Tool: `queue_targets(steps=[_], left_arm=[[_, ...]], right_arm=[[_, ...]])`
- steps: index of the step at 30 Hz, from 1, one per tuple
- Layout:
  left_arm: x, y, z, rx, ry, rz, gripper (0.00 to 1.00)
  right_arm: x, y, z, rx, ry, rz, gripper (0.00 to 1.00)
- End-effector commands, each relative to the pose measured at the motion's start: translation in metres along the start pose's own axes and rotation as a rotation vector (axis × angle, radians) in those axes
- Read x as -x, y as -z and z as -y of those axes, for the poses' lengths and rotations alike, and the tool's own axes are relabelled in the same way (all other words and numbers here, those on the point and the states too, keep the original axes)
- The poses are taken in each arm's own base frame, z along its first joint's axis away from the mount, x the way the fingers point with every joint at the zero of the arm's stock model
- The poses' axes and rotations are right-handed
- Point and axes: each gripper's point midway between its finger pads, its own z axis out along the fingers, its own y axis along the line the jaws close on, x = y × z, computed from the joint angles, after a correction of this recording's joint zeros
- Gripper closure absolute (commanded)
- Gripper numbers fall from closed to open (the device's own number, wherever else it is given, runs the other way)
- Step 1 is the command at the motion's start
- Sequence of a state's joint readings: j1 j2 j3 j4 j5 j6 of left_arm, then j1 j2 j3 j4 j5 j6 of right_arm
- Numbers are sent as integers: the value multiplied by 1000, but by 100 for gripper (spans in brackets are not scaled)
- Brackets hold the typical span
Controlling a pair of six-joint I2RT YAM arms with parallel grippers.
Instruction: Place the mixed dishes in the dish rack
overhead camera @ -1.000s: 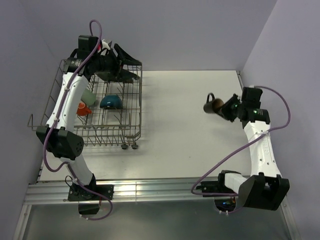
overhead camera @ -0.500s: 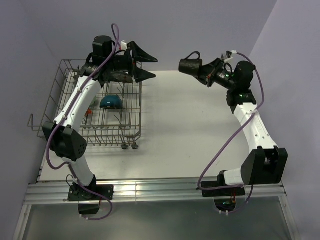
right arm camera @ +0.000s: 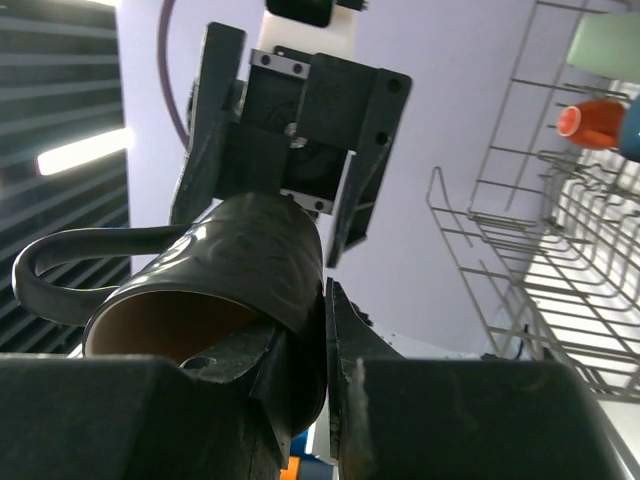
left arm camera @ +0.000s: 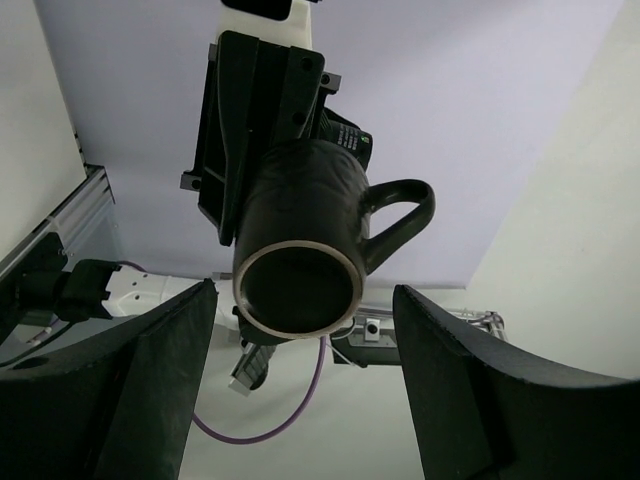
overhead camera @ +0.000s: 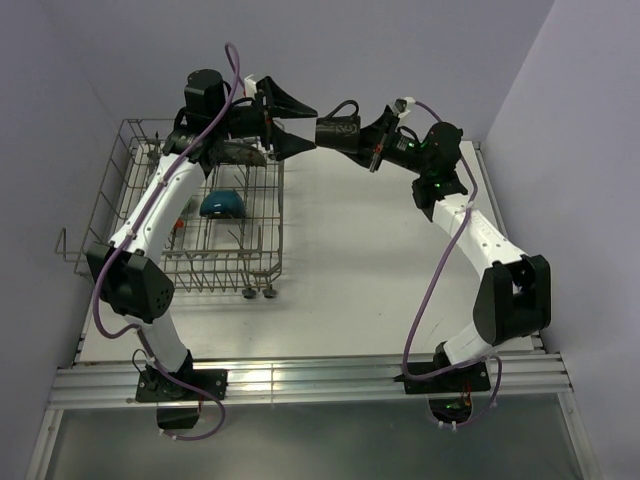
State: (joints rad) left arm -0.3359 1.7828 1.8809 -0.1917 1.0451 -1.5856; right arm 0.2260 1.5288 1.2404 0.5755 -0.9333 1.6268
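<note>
Dish rack [overhead camera: 230,262] comes first for us, filling the left half of the overhead frame, its small wheels [overhead camera: 258,292] on the white table [overhead camera: 380,250] at its near edge. Among its tines lies one blue bowl [overhead camera: 222,204]. Through the wires at the upper right of the right wrist view we also count one orange-red cup [right arm camera: 592,118] and one pale green mug [right arm camera: 605,40], both inside the rack. The dark square plate we cannot pick out with certainty, because the left arm crosses that part of the rack.

Farther back, at the top centre of the overhead frame and above the table just off the rack's far right corner, hangs the small brown cup [overhead camera: 338,132], on its side in the air with its handle up. The right gripper [overhead camera: 364,142] has it pinched by the rim, one finger seemingly inside the mouth and one against the outer wall. We read that grip as deliberate: it leaves the body and bottom end free. The left gripper [overhead camera: 314,128] faces that free end with its jaws spread wide and touching nothing. Whether they stand just short of the cup or just around its end, we cannot tell. We judge this a mid-air hand-over, since the rack lies on the left arm's side. Three pieces counted in the rack, one in the air.
</note>
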Motion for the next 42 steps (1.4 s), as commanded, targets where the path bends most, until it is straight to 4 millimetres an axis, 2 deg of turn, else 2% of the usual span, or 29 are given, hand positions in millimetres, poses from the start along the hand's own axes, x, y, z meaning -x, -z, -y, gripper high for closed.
queue_targets(steps=[1, 21, 27, 33, 35, 37, 42], left_arm=[[-17, 6, 17, -44, -62, -30, 23], [-27, 7, 24, -66, -83, -43, 27], [-28, 7, 26, -72, -93, -42, 30], [-28, 8, 26, -75, -96, -42, 40], [-29, 8, 26, -83, -99, -45, 37], [-31, 9, 26, -87, -92, -48, 26], [-35, 11, 35, -141, -129, -59, 17]], right_arm=[[-9, -1, -59, 157, 111, -24, 100], [-28, -24, -27, 90, 3, -82, 100], [-28, -25, -19, 70, -19, -85, 100], [-26, -26, -14, 54, -29, -77, 100], [-25, -26, -12, 50, -49, -70, 100], [-25, -26, -11, 46, -63, -68, 100], [-28, -22, -6, 29, -145, -64, 100]])
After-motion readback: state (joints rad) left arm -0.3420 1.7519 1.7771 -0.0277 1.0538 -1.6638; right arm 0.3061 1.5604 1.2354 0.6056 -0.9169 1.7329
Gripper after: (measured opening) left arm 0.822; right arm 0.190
